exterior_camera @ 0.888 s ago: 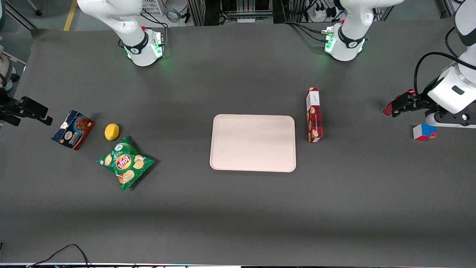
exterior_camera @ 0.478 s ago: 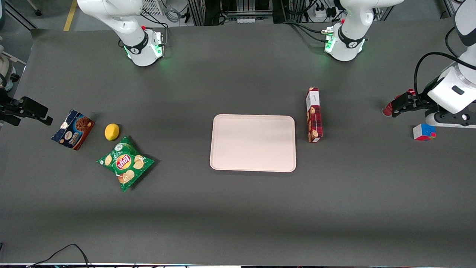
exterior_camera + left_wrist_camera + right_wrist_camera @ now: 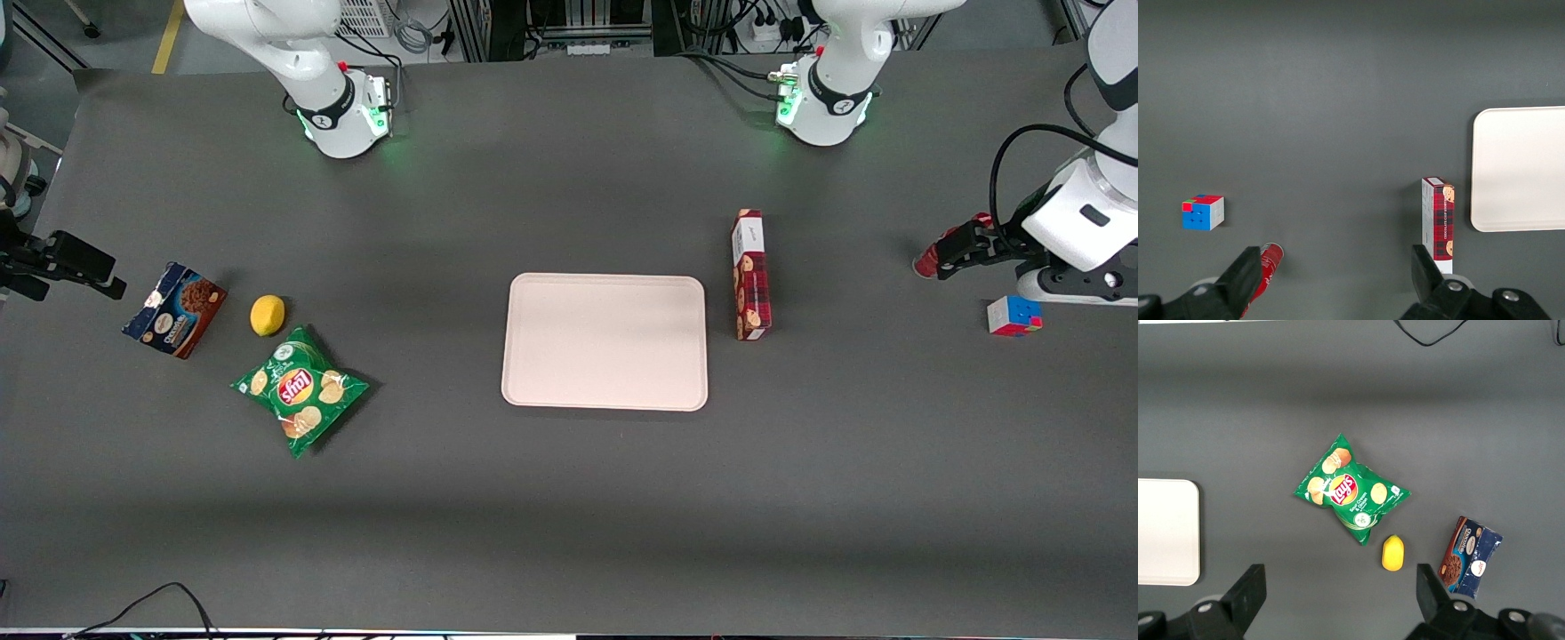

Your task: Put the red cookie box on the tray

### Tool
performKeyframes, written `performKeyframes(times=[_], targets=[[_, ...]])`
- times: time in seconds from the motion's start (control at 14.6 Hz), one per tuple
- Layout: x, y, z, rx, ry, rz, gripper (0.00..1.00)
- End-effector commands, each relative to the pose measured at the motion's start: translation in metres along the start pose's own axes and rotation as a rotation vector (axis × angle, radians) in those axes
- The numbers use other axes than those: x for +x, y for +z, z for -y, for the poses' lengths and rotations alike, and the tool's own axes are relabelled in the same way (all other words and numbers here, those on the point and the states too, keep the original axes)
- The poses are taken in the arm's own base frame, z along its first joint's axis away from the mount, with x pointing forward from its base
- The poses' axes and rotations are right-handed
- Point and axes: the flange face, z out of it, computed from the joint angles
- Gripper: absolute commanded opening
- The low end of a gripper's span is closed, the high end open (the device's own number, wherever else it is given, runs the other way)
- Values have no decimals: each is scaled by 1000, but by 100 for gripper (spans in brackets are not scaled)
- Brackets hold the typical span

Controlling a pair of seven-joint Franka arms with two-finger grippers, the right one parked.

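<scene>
1. The red cookie box (image 3: 749, 276) lies flat on the dark worktop (image 3: 569, 498), just beside the tray's short edge on the working arm's side, not touching it, with its long side running alongside that edge.
2. The tray (image 3: 605, 342) sits near the middle of the worktop, with nothing on it.
3. The gripper (image 3: 1338, 267) hangs over the working arm's end of the worktop, well apart from the red cookie box; its fingers (image 3: 1248, 270) are spread wide and hold nothing.
4. A small red bottle (image 3: 929, 258) lies under the gripper, and a colour cube (image 3: 1013, 316) rests close by, nearer the front camera.
5. In the left wrist view the red cookie box (image 3: 1438, 223) lies between the small red bottle (image 3: 1268, 263) and the tray (image 3: 1521, 170).
6. Toward the parked arm's end lie a green chip bag (image 3: 300, 388), a lemon (image 3: 267, 315) and a dark blue cookie box (image 3: 174, 309).
</scene>
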Motion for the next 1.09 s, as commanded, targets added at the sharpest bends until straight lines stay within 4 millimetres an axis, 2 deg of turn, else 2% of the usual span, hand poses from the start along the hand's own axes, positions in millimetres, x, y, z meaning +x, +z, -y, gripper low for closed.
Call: performKeyframes(times=[0.0,0.61,1.02], targets=[[2,-6,2,12,12,8,100],[1,-5,-11,11,32,14,100],[-4,-3,-51,4,88,35,100]])
